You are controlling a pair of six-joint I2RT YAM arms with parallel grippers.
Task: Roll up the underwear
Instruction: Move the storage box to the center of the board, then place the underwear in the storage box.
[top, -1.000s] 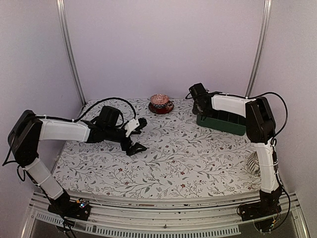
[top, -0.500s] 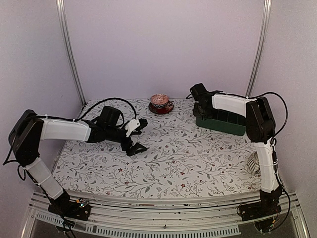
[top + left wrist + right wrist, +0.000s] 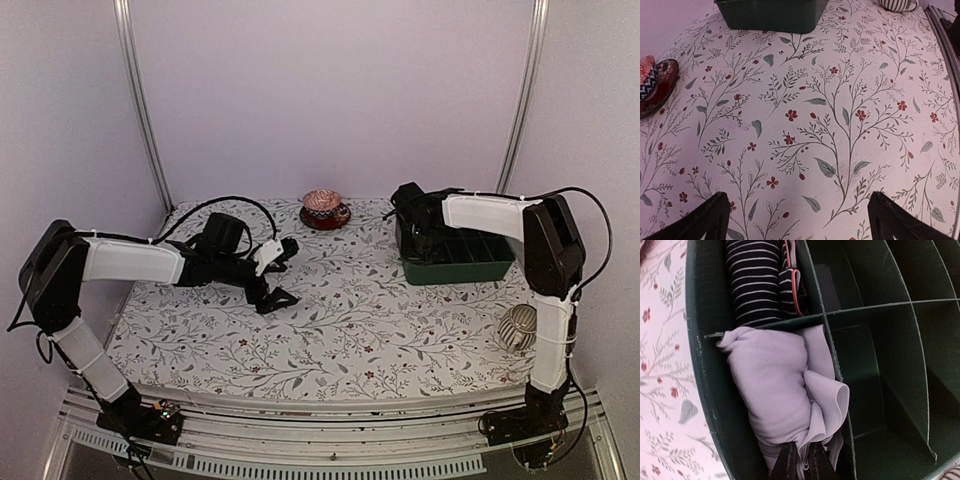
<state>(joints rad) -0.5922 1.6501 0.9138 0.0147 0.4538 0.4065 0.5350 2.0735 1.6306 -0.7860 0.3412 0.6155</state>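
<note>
While right end effector (image 3: 801, 461) pinches white underwear (image 3: 770, 385), left end effector (image 3: 799, 207) agape; box partition (image 3: 771, 324) beside striped underwear (image 3: 755, 280)

No text or number is legible on the striped underwear (image 3: 757, 285), white underwear (image 3: 770, 385), green bin (image 3: 695, 315) or counter (image 3: 805, 65).

The striped underwear (image 3: 757, 282) runs off the top edge; the cropped right claw (image 3: 801, 454) hides one end of the white underwear (image 3: 772, 385).

1. Tablecloth (image 3: 805, 75): white, grey-green leaf sprigs, sm. red flowers.
2. Bin (image 3: 875, 365): dk green.
3. Striped briefs (image 3: 755, 285): blk w/ thin pale stripes, red trim.
4. Pale briefs (image 3: 772, 390): plain whitish-lilac.
5. Mug (image 3: 518, 327): wht w/ dk stripes.
</note>
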